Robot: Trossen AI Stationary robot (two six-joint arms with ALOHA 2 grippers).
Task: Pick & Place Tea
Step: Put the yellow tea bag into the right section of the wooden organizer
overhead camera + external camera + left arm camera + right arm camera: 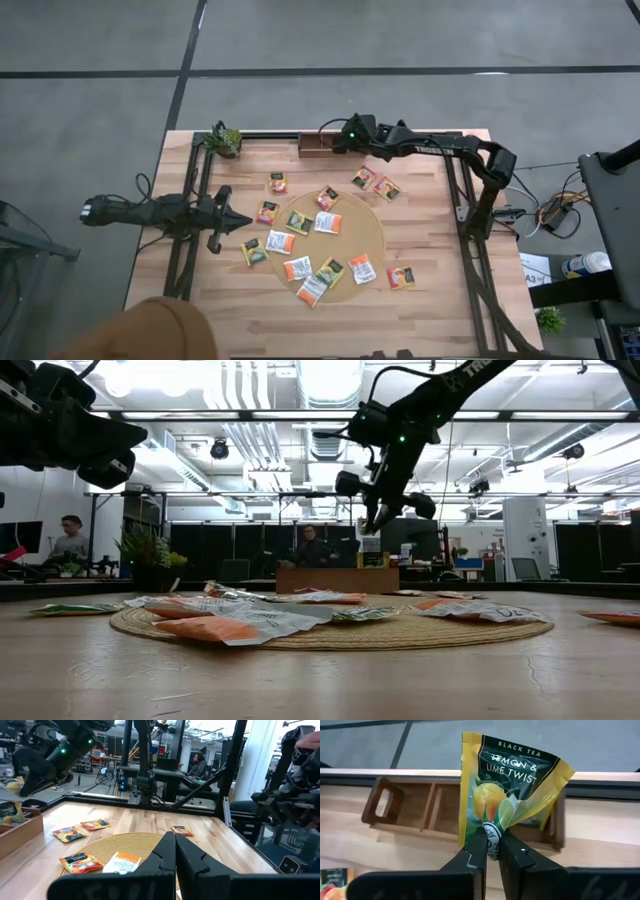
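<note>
My right gripper point(492, 851) is shut on a dark green and yellow tea sachet point(512, 790), held over the brown wooden compartment tray point(420, 807) at the table's far edge point(315, 146). In the low view it hangs above the tray point(335, 579), fingers slanting down. Several more tea sachets, orange, white and green, lie flat on and around the round tan mat point(372, 238). My left gripper point(240, 222) waits shut and level near the table's left side, touching nothing. My right gripper pinches the sachet at the middle of one edge point(493, 831) between its two fingers. The foil puckers around the pinch, and the rest of the sachet sticks out beyond the fingertips. The fingers slant down from the table's right side. The sachet is lifted clear above the tray.
A small potted plant point(224, 141) stands at the far left corner beside the tray. Loose sachets lie right of the mat point(400, 277) and near the far right point(375, 183). A person's head or shoulder point(150, 330) shows at the near left edge. People sit in the room beyond.
</note>
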